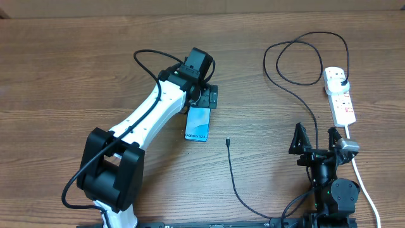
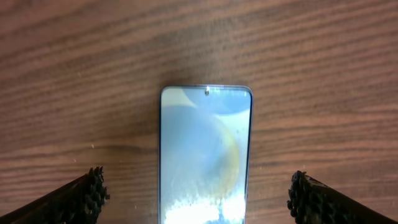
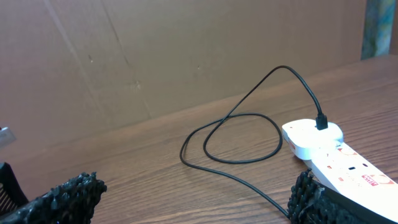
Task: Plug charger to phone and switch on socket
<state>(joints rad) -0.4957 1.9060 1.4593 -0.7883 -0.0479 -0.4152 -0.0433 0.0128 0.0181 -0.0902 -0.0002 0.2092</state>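
Slim rectangular phone with light-blue screen lies mid-bench beneath the spread left gripper: straddle its long edges squarely, leaving the port end free; right gripper also spread.

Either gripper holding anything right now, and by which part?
Nothing held. Left gripper open over the phone, not touching it; right gripper open, empty.

I'm looking at a wood-grain table filling the overhead cam, dark grain running left-right across it. Along the top edge a paler strip is showing beyond the tabletop. Rt wrist cam is giving me a brown cardboard-like backdrop standing behind the table's far edge, faint creases crossing it. Top rt corner, a blue-green sliver is peeking in, too cut off to ID.
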